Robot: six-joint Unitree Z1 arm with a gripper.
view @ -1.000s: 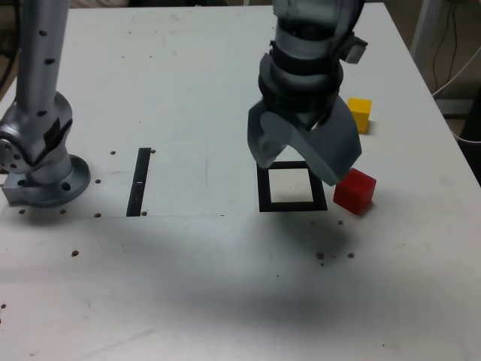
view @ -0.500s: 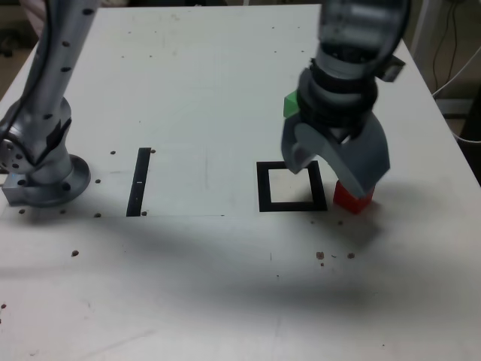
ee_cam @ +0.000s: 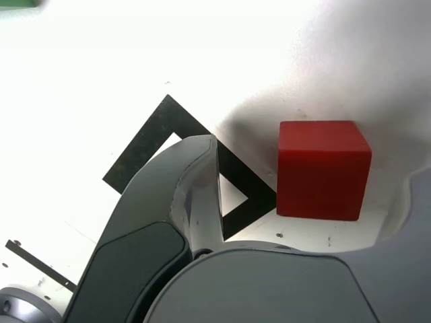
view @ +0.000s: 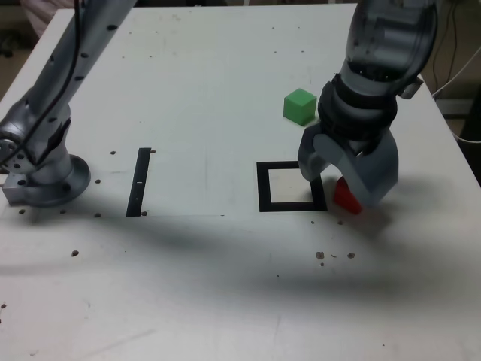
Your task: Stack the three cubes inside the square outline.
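Stacking not begun: square outline bare within, red cube just beside it — gripper jaws spread about the cube, no grip — green cube apart, all placing left.

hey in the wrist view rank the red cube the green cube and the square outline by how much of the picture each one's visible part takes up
Largest or second: unsure, red cube and square outline look close.
Smallest: green cube, cut off.
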